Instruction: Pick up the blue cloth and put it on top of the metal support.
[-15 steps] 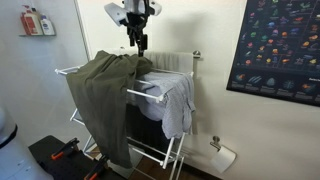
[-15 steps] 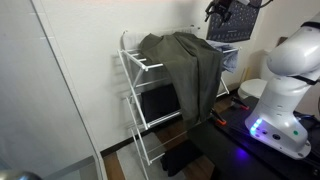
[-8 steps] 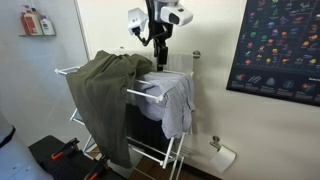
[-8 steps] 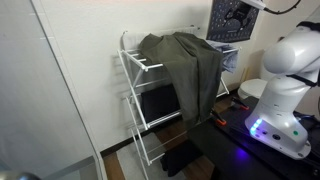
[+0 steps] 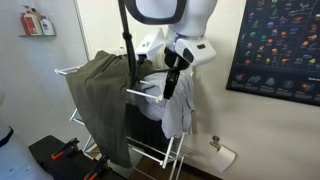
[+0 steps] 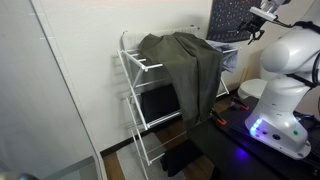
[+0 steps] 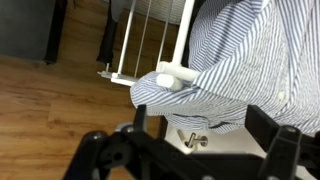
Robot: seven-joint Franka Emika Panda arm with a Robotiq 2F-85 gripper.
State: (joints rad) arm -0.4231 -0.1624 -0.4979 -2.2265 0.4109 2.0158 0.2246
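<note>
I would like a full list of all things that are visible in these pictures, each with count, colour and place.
rack: one, white, against the wall.
green cloth: one, olive, draped over the rack.
blue cloth: one, pale blue, hanging over the rack's end nearer the poster.
poster: one, dark, on the wall.
bottles: count unclear, red and white, on a high shelf.
floor: brown wood, under the rack.
arm: one, white, in front of the rack.
gripper: one, black, open, below the blue cloth in the wrist view.

The arm point(image 6: 285, 60) is white and rounded with dark joints, a black cable point(image 5: 124, 35) and a black end effector point(image 7: 190, 145).
</note>
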